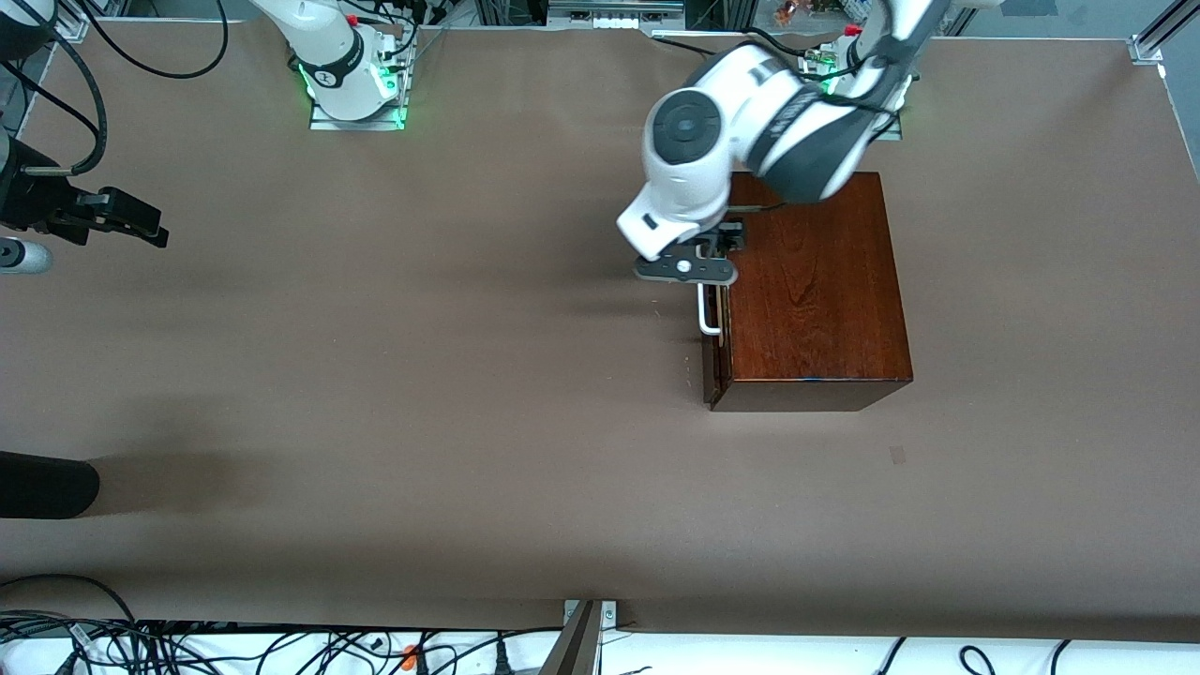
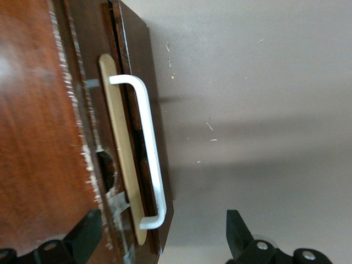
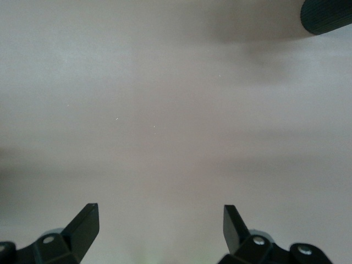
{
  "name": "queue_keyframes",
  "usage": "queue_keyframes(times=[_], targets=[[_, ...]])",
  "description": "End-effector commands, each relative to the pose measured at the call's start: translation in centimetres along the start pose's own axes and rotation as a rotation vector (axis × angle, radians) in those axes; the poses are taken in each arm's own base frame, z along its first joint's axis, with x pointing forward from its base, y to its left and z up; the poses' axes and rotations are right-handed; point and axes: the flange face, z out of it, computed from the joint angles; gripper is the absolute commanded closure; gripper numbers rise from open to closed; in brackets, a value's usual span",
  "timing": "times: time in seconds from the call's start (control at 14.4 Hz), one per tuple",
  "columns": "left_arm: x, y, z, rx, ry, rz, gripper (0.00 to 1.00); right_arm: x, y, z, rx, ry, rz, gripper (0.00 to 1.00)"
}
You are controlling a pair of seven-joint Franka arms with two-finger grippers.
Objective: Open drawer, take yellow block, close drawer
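Mahogany box (image 1: 816, 300) on brown worktop (image 1: 422, 375), drawer (image 1: 714, 361) barely cracked, white handle (image 2: 148, 143) between spread fingers of left tool (image 1: 714, 246) ready to pull; yellow block unseen, likely inside; right tool (image 3: 159, 231) waits released at the right arm's end.

Front view: we look down from high across the table, facing both bases. Left wrist view sits close above the mahogany box (image 1: 811, 291); both share its white handle (image 2: 147, 151).
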Motion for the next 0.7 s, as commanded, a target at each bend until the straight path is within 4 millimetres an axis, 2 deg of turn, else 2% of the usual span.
queue_keyframes(times=[0.0,0.21,0.63], targets=[[0.5,1.0,1.1,0.054,0.052,-0.006,0.00,-0.2,0.0,-0.2,0.006,0.000,0.010,0.00],[0.9,1.6,2.9,0.078,0.059,0.010,0.00,-0.2,0.0,-0.2,0.006,0.000,0.010,0.00],[0.8,3.0,4.8,0.081,0.061,-0.022,0.00,-0.2,0.1,-0.2,0.006,0.000,0.012,0.00]])
